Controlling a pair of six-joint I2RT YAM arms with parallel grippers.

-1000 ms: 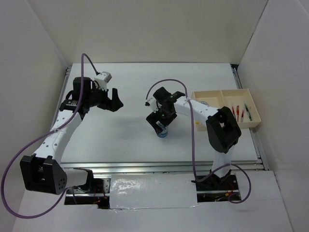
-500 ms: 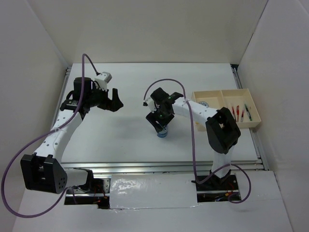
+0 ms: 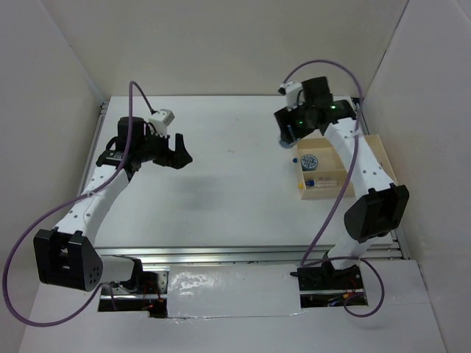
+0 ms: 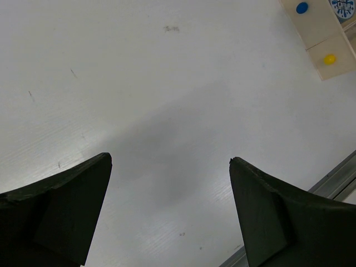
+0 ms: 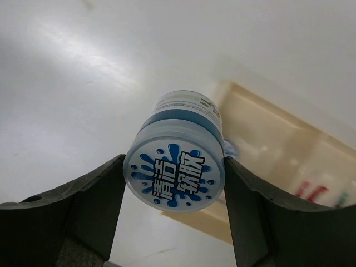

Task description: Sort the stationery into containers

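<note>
Dropping short is what I'd worry about from here. The tub (image 5: 175, 169) is high off the bench (image 3: 221, 198), pinched across its round sides by the right fingers (image 5: 89, 206), which are clenched on it from both flanks. Its printed end faces back toward the wrist.

From above, that hand hangs just beside the far left corner of the tray (image 3: 324, 193), not over a compartment. The wrist view agrees: white bench lies under the tub, and the tray's beige wall sits beyond it and off to one side. If the tub were let go here, I'd expect it to hit the bench or clip the rim and trundle away, being round.

The grip itself is a second risk. Two flat faces on a curved, smooth shell could let it twist or slide out if the arm swings sharply.

A second tub (image 3: 309, 161) already sits in the left compartment of the tray, which looks like the proper spot. Red-ended pens (image 5: 308, 192) show only as a blur further along, and landing among them would be a mis-sort.

The left fingers (image 4: 55, 206) are spread wide with nothing between them, over bare bench well apart from the tray.
</note>
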